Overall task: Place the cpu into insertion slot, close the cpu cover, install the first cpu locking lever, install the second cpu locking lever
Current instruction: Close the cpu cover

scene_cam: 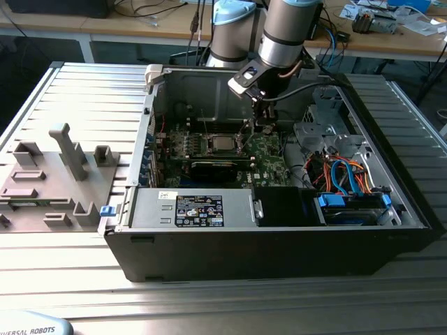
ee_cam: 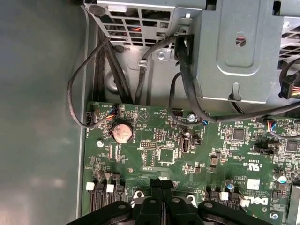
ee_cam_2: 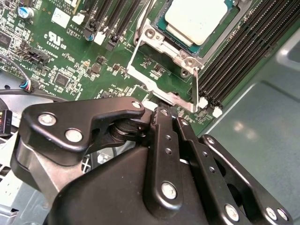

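Ribbed grey metal tabletop (scene_cam: 209, 307) carries a black PC case (scene_cam: 279, 255) lying open on its side. The small flat square cpu (ee_cam_2: 197, 16) w/ silvery-grey metal top sits in the insertion slot, covering the recess. In the exterior view the cpu (scene_cam: 222, 144) shows approx mid-board.

The thin square silvery cpu cover (ee_cam_2: 161, 43), a frame w/ a large central cut-out, stands raised open beside the chip. A thin silvery wire lever (ee_cam_2: 133, 49) runs along one side of that frame; can't tell if it's latched.

The black gripper (ee_cam_2: 165, 112) hangs just beside the frame's corner, fingers (ee_cam_2: 161, 140) pressed together w/ no gap btwn them. Whether the tips pinch anything can't be told.

Long black memory slots (ee_cam_2: 234, 61) flank the socket on the green circuit board (ee_cam: 206, 154), which also bears a round silvery coin battery (ee_cam: 123, 132). Black cables (ee_cam: 183, 65) run from the board up past a grey sheet-metal drive cage (ee_cam: 234, 51).

The silver-grey arm (scene_cam: 286, 35) reaches down into the case, ending just to the exterior view's right of the chip. A silvery PSU box (scene_cam: 195, 209) w/ a label sits by the front wall, and blue and orange cables (scene_cam: 342, 171) lie toward the exterior view's right. A grey fixture tray (scene_cam: 42, 188) w/ upright posts lies on the table at the exterior view's left. Wooden desks (scene_cam: 140, 28) strewn w/ wires fill the bkgd.
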